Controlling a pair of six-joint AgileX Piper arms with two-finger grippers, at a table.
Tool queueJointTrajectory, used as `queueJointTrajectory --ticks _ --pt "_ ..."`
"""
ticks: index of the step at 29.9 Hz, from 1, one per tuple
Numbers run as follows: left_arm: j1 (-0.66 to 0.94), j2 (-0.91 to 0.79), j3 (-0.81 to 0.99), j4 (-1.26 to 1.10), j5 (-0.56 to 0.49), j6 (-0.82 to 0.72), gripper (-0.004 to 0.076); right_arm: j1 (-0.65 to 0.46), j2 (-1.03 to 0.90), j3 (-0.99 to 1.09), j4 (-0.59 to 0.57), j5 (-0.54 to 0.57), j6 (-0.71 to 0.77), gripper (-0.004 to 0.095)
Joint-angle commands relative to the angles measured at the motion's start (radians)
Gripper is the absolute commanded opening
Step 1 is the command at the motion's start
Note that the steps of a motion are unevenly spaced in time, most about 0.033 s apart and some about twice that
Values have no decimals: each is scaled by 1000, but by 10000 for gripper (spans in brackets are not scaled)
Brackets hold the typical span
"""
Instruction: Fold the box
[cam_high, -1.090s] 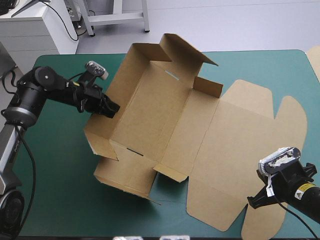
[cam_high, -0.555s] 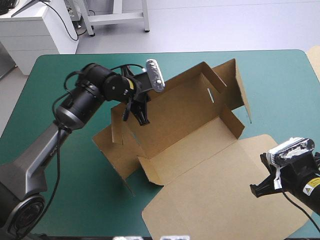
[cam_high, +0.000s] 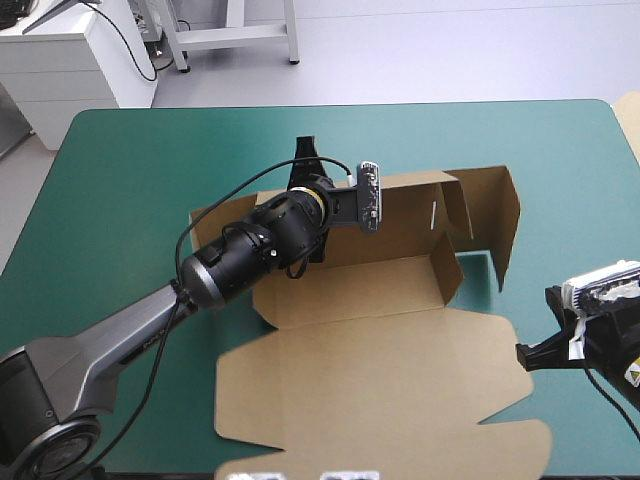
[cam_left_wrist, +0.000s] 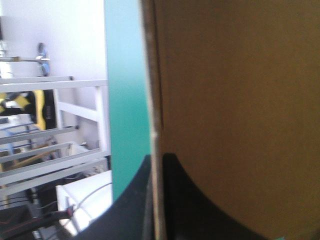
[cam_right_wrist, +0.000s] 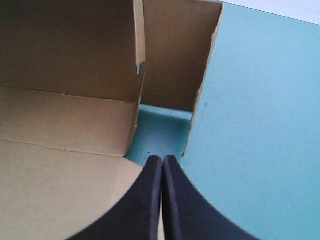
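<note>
The brown box (cam_high: 400, 345) lay across the centre and lower middle of the high view on the teal-green cover (cam_high: 120, 170). Its long far wall and a flap at its right end stood up, and its wide lid panel lay flat toward the bottom of the frame. The left gripper (cam_high: 305, 152) came in from the lower left to that far wall's top edge, its black fingers (cam_left_wrist: 185, 200) pinched all but together with the board between them. The right gripper (cam_high: 524, 356) hung at the right edge of the frame just beside the lid, its fingers (cam_right_wrist: 185, 210) pressed into one point with nothing held.
</note>
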Motion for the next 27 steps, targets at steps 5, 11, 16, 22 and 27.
queueJointTrajectory --ticks 5,11,16,22,27 --pt "-16 -50 20 173 -130 -138 -8 -7 4 -36 -8 -93 16 -16" --pt "-16 -63 80 185 -150 -146 -8 -7 4 -36 -8 -97 67 -15" --pt "-16 -111 209 293 -217 -261 -8 -7 30 -36 -30 -97 103 -15" --pt "-16 -181 379 480 -308 -456 -8 -7 88 -58 -22 -94 103 -15" --pt "-16 -181 449 555 -302 -518 -8 -7 163 -146 -18 -94 103 -15"
